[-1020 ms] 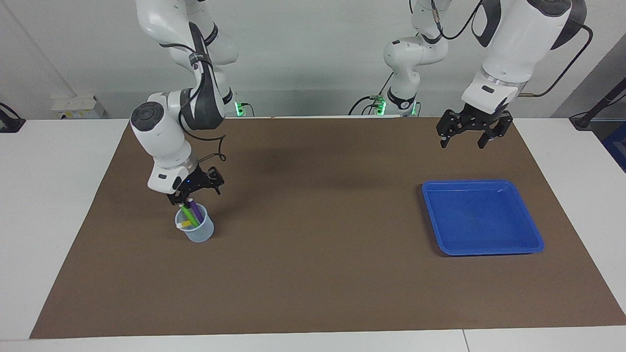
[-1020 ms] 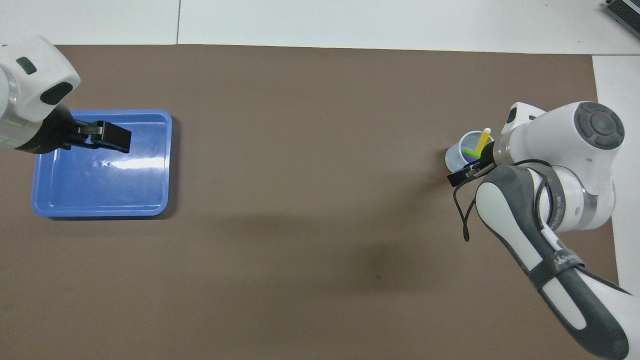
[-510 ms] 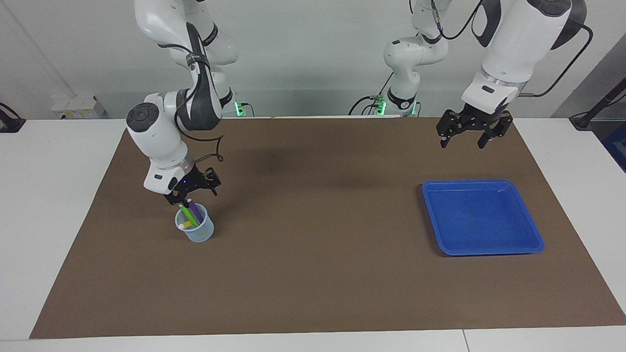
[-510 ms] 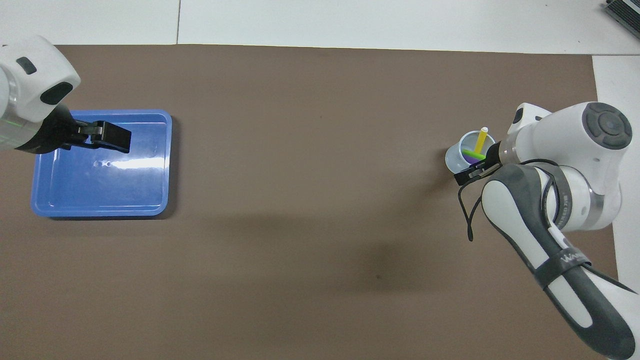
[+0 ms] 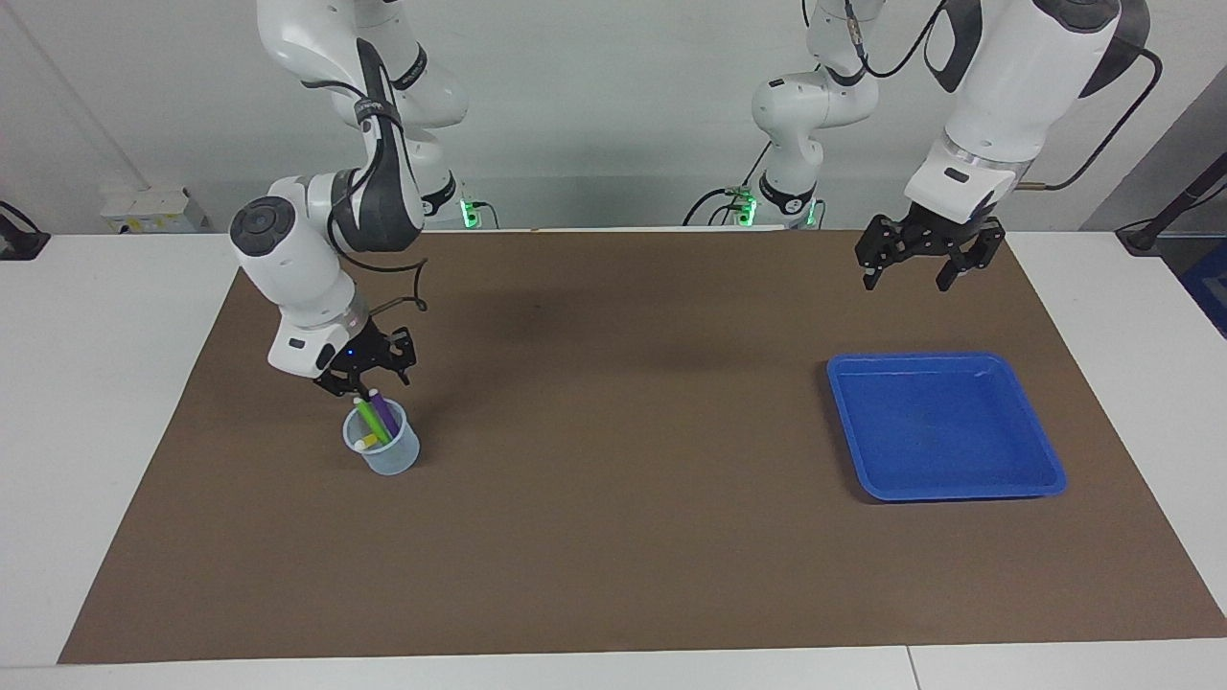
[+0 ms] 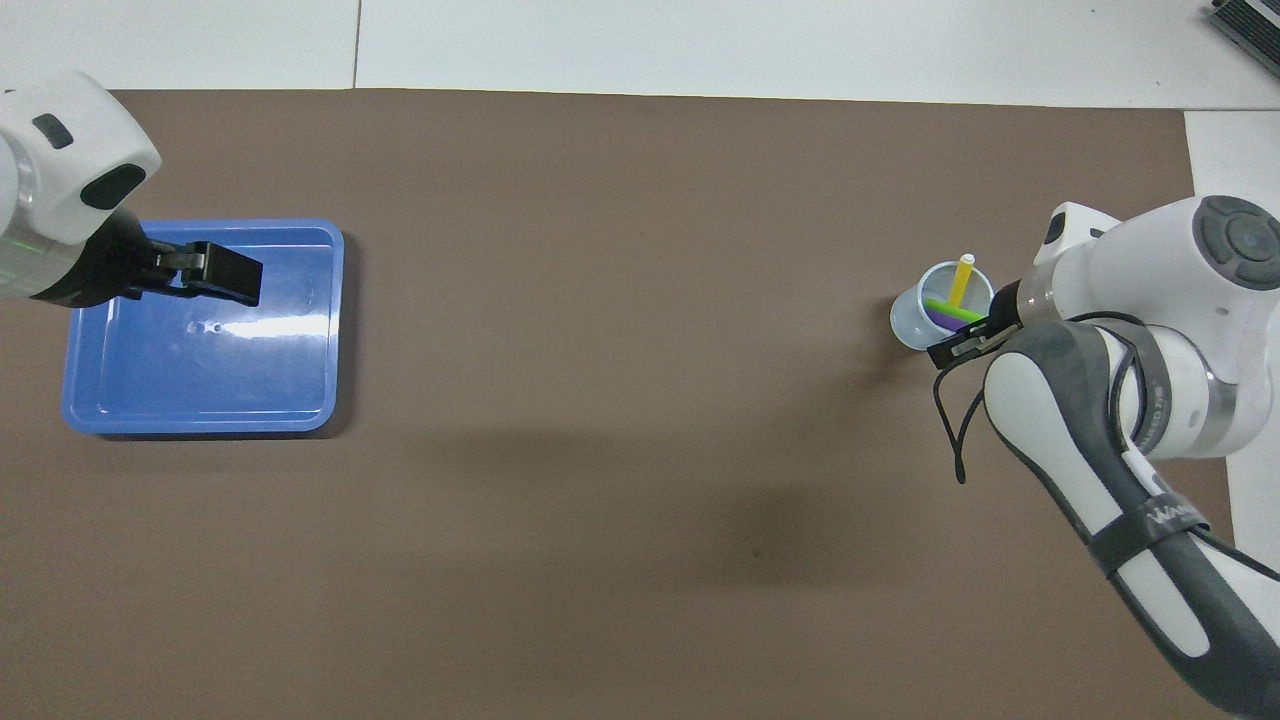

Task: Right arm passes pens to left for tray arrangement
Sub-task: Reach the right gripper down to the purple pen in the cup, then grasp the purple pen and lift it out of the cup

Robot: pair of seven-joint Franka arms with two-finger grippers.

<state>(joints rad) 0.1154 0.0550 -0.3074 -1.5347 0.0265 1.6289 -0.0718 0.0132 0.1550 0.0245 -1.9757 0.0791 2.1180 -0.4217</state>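
Barely getting started here, judging by the layout. Counting zero pens in the blue tray [image 5: 959, 494], which is sitting empty at around 3 o'clock on the brown mat [image 5: 613, 575] in the facing view. Seeing all three pens standing in the clear plastic cup [image 5: 391, 460] over at 9 o'clock, toward the right arm's end of the table: purple pen [image 5: 385, 414] and green pen [image 5: 367, 420] leaning together and poking up out of the rim, yellow pen [image 5: 365, 442] lying lower and slanting across the cup.

Watching the right gripper [image 5: 369, 386] hanging right at the top end of the purple pen, basically touching it. Not being able to tell whether that claw is clamping the pen or just bracketing it, so not calling it a grab yet. Guessing at the very first pick being underway, with the lift, the handoff and the tray placement all waiting to happen, times three.

Spotting the left gripper [image 5: 911, 280] waiting up in the air right above the tray, claw spread wide and carrying nothing.

Not seeing anything blocking the route across the middle of the mat. Only worrying a bit about the green pen crowding the purple one, and about the light cup tipping while pulling a pen out at an angle.
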